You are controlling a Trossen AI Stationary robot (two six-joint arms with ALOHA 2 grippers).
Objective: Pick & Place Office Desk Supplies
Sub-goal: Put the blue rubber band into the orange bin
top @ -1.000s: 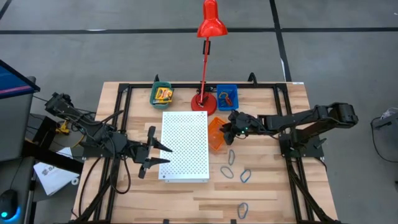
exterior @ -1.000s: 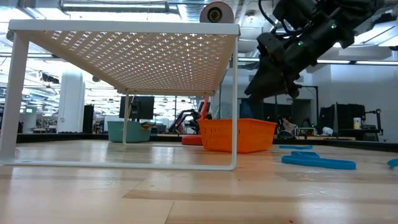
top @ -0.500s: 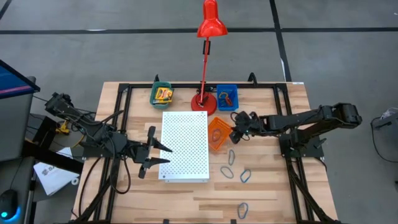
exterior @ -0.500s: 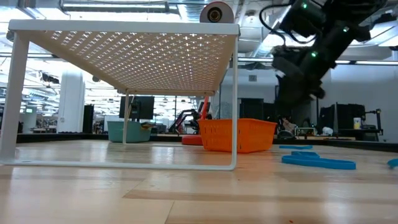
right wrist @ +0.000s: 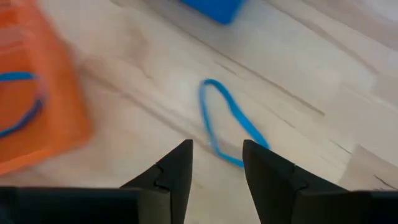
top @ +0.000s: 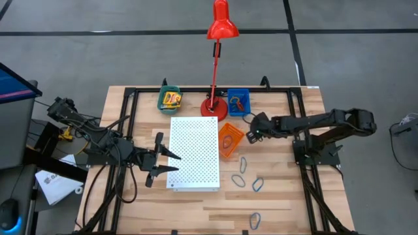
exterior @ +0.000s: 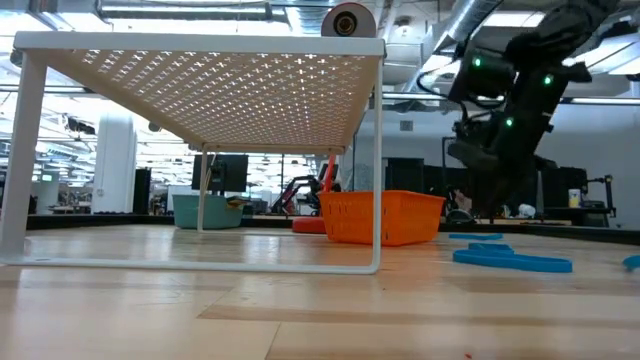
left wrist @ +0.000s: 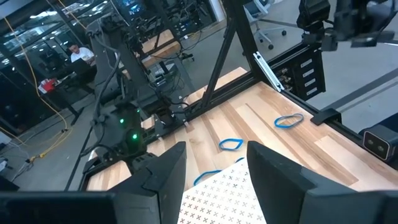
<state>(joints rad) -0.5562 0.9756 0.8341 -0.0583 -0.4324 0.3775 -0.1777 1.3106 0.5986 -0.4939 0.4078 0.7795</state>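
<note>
My right gripper [top: 251, 134] [right wrist: 216, 163] is open and hangs above the table between the orange bin [top: 229, 140] and the blue bin [top: 238, 101], right over a thin blue loop [right wrist: 227, 122] that lies flat on the wood. Another blue loop [right wrist: 17, 102] lies inside the orange bin. Several more blue loops [top: 243, 164] [top: 257, 185] [top: 254, 220] lie flat nearer the table's near edge. A green bin [top: 170, 98] holds yellow printed boxes. My left gripper [top: 166, 160] [left wrist: 216, 177] waits open at the white perforated board's left edge.
The white perforated board [top: 194, 153] stands on thin legs [exterior: 378, 160] mid-table, like a low shelf. A red desk lamp [top: 216, 104] stands at the far edge between the green and blue bins. Black frame rails [top: 302, 163] run along both sides of the table.
My right gripper has moved from above the orange bin toward the table's right edge and has come lower, now passing over the blue loop beside that bin. The left arm has kept still.
</note>
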